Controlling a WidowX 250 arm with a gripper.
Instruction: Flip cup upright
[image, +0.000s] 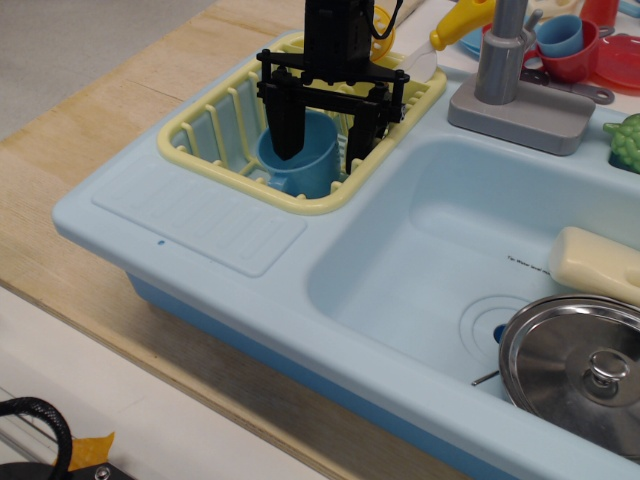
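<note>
Two black jaws spread wide, straddling the upright cup's wall in yellow rack (215, 125), gripping nothing

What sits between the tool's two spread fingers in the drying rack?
The blue cup, mouth up in the yellow rack; the tool straddles its wall, fingers open. Seen in the only view.

even, bright light is falling from overhead, giving only soft shadows. the tool (320, 150) is casting a faint shade into the rack (215, 120). a glare is shining on the steel lid (575, 375). the sink (440, 260) basin is glowing pale. focus is holding sharp throughout, with mild softness creeping in at the far corners.
</note>
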